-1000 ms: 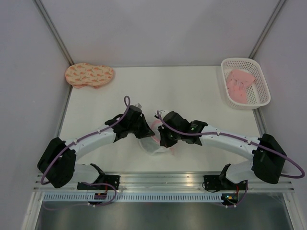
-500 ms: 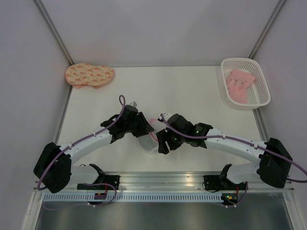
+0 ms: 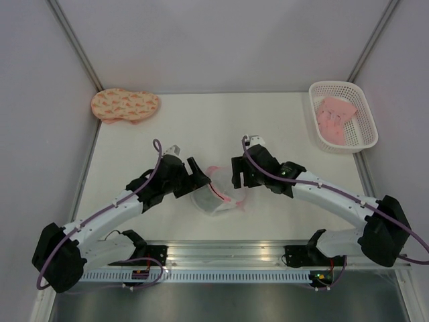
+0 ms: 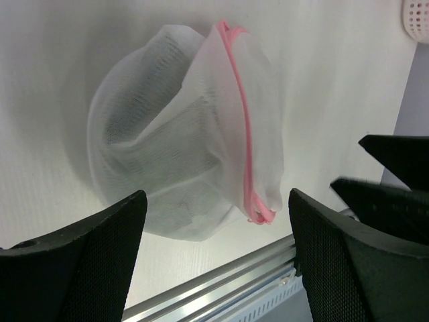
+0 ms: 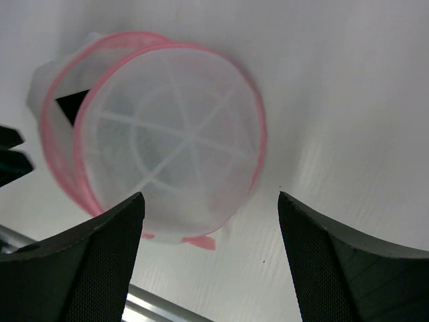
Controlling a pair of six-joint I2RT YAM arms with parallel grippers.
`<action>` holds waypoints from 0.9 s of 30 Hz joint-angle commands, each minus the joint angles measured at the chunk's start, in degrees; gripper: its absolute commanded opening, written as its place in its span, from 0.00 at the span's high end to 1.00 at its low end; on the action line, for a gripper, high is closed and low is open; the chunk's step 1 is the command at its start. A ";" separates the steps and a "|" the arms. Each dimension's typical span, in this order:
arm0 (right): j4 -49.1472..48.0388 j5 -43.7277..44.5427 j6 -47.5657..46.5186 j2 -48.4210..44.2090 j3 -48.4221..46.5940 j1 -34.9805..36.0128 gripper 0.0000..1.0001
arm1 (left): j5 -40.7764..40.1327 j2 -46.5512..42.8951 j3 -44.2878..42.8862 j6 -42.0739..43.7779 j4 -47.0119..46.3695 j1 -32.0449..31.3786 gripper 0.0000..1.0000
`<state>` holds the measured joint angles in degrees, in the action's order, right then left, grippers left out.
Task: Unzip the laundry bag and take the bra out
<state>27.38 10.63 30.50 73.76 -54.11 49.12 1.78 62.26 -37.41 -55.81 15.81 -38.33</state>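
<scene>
Mesh, white and see-through, makes up the one round laundry bag (image 4: 181,141), edged by a single pink zipper rim (image 4: 242,127). It sits crumpled on the desk (image 3: 268,127) between my left gripper (image 3: 196,173) and right gripper (image 3: 238,176), both spread wide and holding nothing. I cannot make out its contents.

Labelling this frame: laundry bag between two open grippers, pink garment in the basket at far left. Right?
No: the top external view shows the basket with the pink garment at far right. The laundry bag does lie between the open left gripper and right gripper.
</scene>
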 commanded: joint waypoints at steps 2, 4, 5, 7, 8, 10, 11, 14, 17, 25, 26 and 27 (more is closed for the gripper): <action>-5.74 0.36 3.16 2.87 1.37 -6.56 0.15 | -7.92 -6.00 0.84 0.53 4.22 0.44 0.11; -7.68 -2.96 2.20 4.55 0.24 -7.81 0.16 | -10.04 -7.50 1.02 0.35 5.54 0.53 0.11; -8.21 -4.20 1.67 6.29 -0.55 -8.25 0.16 | -10.57 -8.98 1.20 0.44 5.80 0.53 0.11; -9.44 -8.58 0.44 8.49 -3.45 -8.25 0.18 | -11.27 -9.87 1.28 0.53 6.68 0.71 0.11; -9.45 -9.66 0.09 9.38 -6.07 -8.25 0.19 | -11.53 -10.40 1.37 0.44 7.03 0.80 0.11; -8.66 -10.37 -1.05 11.92 -8.81 -7.91 0.19 | -11.45 -11.02 1.72 0.44 7.56 0.80 0.11; -8.13 -10.37 -1.67 12.89 -11.69 -7.64 0.19 | -11.28 -11.28 1.81 0.27 7.57 0.80 0.11; -4.88 -9.76 -3.16 16.94 -16.97 -6.33 0.19 | -10.92 -12.16 2.51 -0.17 8.00 0.88 0.11; -1.19 -7.48 -3.78 21.07 -21.28 -4.48 0.19 | -10.75 -13.12 3.04 -0.35 8.27 0.97 0.11; 6.72 2.54 -2.91 27.76 -27.19 0.53 0.21 | -10.48 -15.59 3.92 -0.35 9.15 1.59 0.12; 6.90 2.99 -2.90 27.84 -27.19 0.80 0.21 | -10.40 -15.94 4.01 -0.35 9.23 1.59 0.12; 7.16 3.34 -2.73 28.02 -27.10 1.15 0.21 | -10.39 -16.29 4.27 -0.44 9.24 1.67 0.12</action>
<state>30.79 9.19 27.66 101.43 -78.72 49.30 -7.64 47.37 -34.02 -55.86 24.40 -37.06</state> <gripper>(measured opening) 0.793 0.884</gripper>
